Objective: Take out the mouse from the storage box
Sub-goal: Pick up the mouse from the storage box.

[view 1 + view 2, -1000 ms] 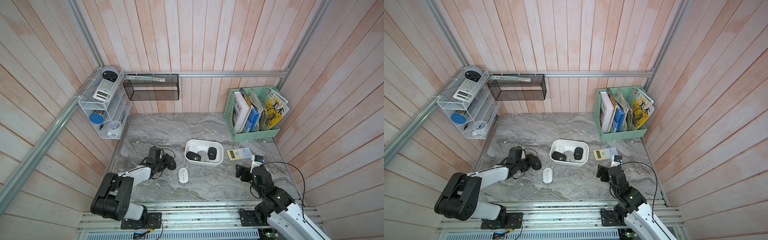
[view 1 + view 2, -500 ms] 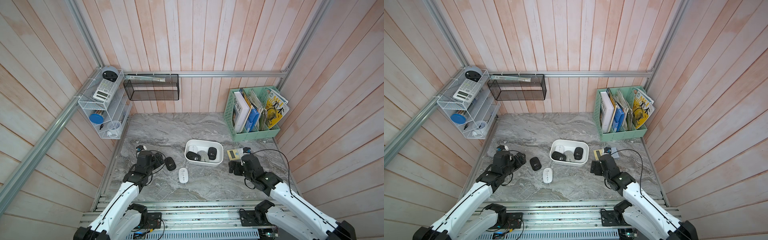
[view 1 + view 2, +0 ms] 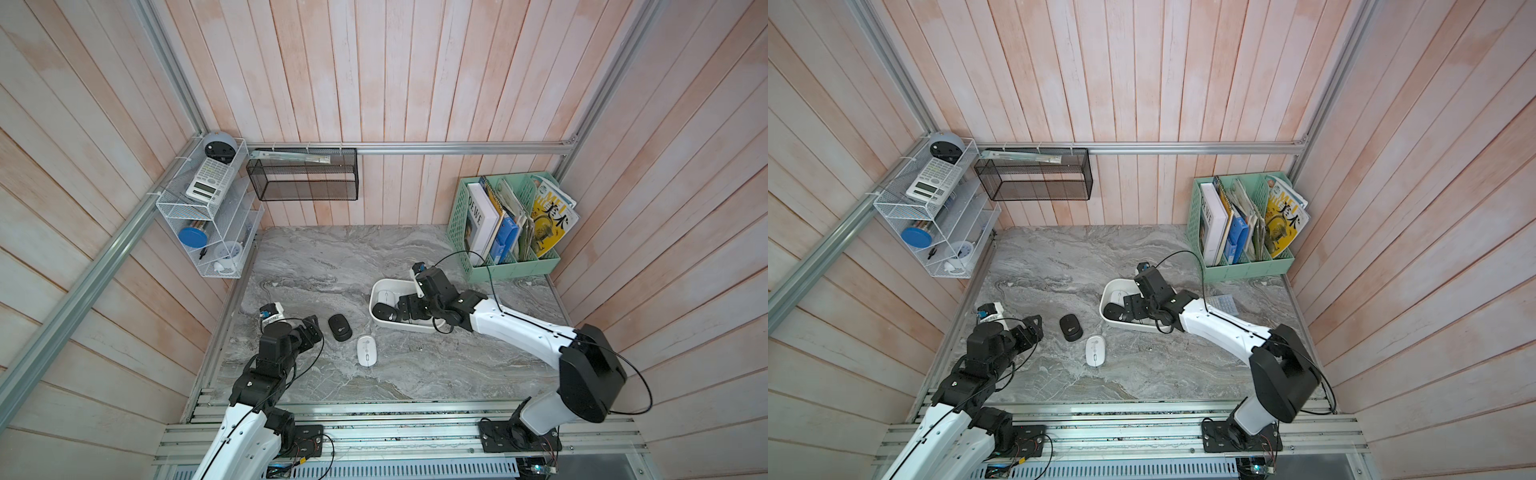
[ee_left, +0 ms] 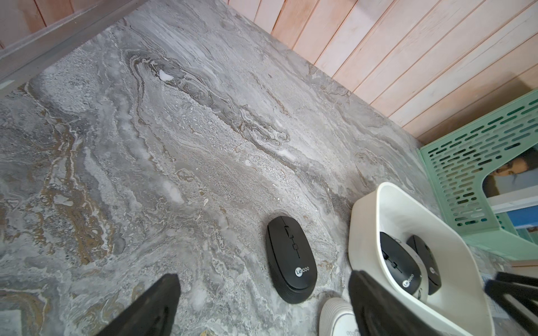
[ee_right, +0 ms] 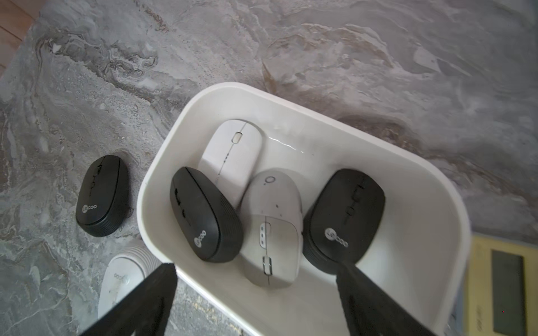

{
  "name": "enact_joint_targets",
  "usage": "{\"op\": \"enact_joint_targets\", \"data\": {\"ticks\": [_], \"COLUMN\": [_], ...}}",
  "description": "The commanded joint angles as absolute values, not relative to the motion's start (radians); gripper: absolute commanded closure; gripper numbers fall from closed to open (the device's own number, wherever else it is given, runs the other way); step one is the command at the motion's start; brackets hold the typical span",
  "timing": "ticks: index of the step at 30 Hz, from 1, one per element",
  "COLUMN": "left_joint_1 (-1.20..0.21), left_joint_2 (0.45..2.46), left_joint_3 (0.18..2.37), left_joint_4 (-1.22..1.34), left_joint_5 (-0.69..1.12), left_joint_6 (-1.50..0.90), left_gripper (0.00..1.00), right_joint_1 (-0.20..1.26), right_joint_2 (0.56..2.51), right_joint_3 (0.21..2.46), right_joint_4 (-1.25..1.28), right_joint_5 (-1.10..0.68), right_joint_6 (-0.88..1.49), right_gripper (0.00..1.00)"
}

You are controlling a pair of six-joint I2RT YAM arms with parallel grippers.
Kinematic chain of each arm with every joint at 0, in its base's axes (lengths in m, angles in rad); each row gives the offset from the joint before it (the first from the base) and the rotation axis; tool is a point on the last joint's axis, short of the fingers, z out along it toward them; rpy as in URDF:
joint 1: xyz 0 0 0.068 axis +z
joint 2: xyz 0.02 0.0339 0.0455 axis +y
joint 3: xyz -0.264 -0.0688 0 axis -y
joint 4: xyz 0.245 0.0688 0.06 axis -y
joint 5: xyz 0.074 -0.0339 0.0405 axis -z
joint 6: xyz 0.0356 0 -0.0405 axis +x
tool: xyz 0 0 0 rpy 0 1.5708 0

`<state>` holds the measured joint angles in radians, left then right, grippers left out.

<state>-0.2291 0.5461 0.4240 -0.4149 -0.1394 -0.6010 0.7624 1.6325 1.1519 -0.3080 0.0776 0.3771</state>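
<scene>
In both top views the storage box (image 3: 376,291) sits mid-table with the right gripper (image 3: 405,309) low over it. The left gripper (image 3: 312,328) stands just beside a loose black mouse (image 3: 340,327), not touching. From the left wrist, the fingers (image 4: 163,299) are spread wide, empty, the loose black mouse (image 4: 291,259) just ahead. From the right wrist, the jaws gape, holding nothing, above a grey mouse (image 5: 270,227) lying between two black mice (image 5: 205,215) inside the box, a slim white mouse (image 5: 231,151) beside them.
</scene>
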Motion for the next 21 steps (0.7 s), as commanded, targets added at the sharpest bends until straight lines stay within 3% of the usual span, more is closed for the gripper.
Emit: {"op": "enact_joint_targets", "data": {"ticks": [1, 21], "left_joint_1": [-0.226, -0.226], "left_joint_2": [0.536, 0.578], "left_joint_3": [0.416, 0.431], "left_joint_4": [-0.439, -0.436], "left_joint_5": [-0.157, -0.146], "left_joint_6": [-0.584, -0.583], "left_gripper": [0.02, 0.02], "right_joint_1": [0.773, 0.773], "right_joint_2": [1.717, 1.968], "right_joint_3": [1.245, 1.452], "right_joint_4": [-0.391, -0.5], "right_joint_5": [0.02, -0.127], "right_joint_6": [0.306, 0.229], "right_gripper": [0.08, 0.18]}}
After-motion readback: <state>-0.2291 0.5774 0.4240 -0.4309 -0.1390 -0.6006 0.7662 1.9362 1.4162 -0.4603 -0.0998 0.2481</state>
